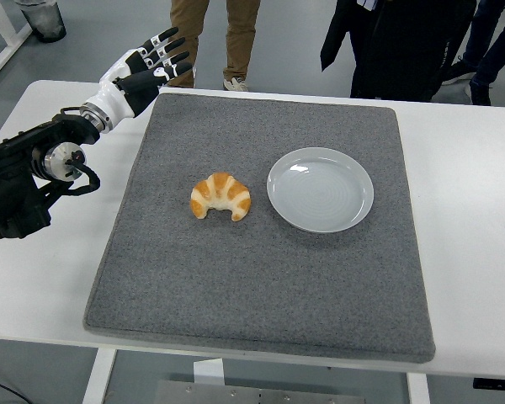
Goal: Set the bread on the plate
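**Colours on the table**

Golden-brown croissant (220, 196) banded with paler cream stripes. Pale grey-blue plate (321, 189), glossy, faint concentric rings. Speckled charcoal-grey felt mat (261, 286) over a plain white table (467, 252). Black-and-white left hand (147, 66) on a black arm (21, 177). Tan trousers (215, 29) beyond.
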